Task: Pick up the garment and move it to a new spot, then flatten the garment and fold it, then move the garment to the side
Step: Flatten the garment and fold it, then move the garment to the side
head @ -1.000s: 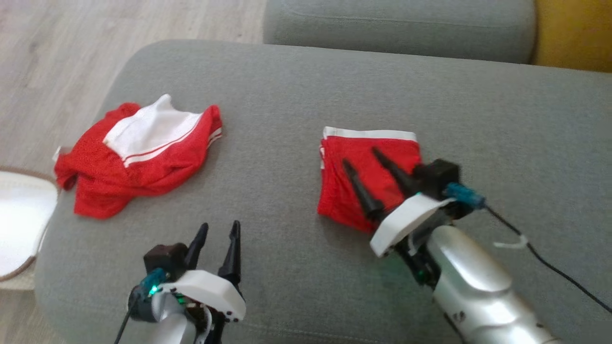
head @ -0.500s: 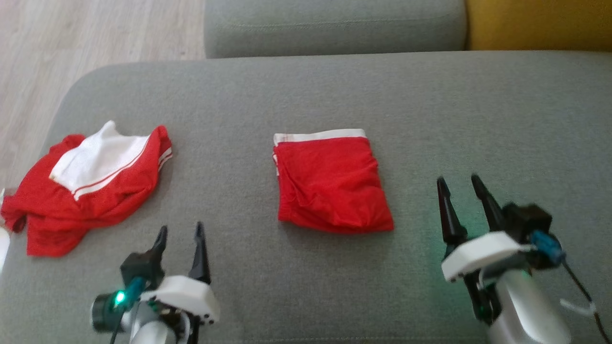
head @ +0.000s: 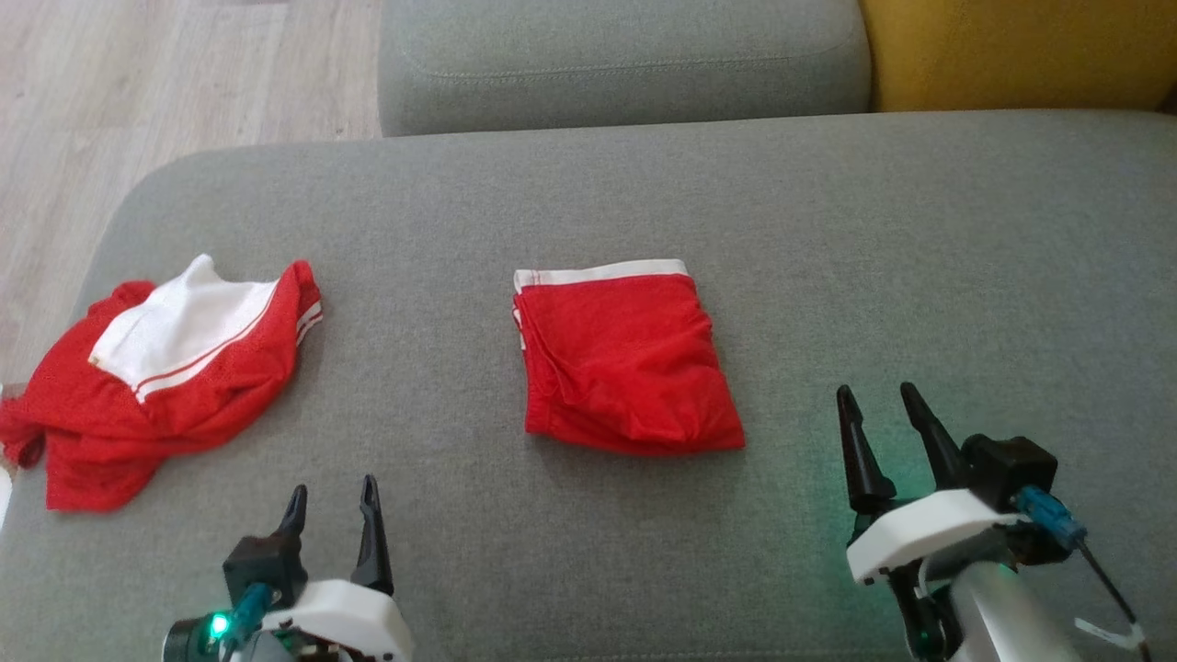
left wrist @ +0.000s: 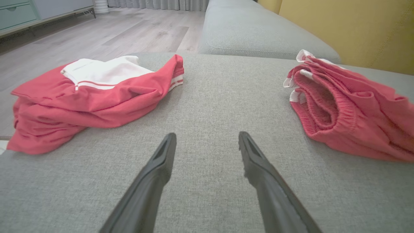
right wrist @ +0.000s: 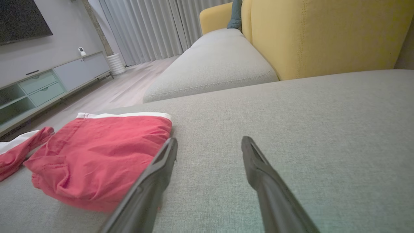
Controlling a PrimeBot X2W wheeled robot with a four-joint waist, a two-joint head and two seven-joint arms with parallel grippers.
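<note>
A red garment with a white waistband (head: pixel 625 368) lies folded into a neat square in the middle of the grey sofa seat (head: pixel 828 230); it also appears at the right of the left wrist view (left wrist: pixel 352 110) and at the left of the right wrist view (right wrist: pixel 100 152). My right gripper (head: pixel 875 393) (right wrist: pixel 209 140) is open and empty, off the fabric, to its lower right. My left gripper (head: pixel 333 489) (left wrist: pixel 207 136) is open and empty near the seat's front edge, between the two garments. A second red and white garment (head: pixel 156 377) (left wrist: pixel 84 94) lies crumpled at the seat's left end.
Behind the seat is another grey cushion (head: pixel 625 64) and a yellow backrest (head: pixel 1011 55). Wooden floor (head: pixel 138 83) lies past the seat's left edge. A pale TV cabinet (right wrist: pixel 48 84) stands across the room. The seat's right half is bare.
My right gripper has drawn back off the folded garment to the lower right, leaving it lying flat. The left gripper has sunk lower in the head view. The camera has shifted.
</note>
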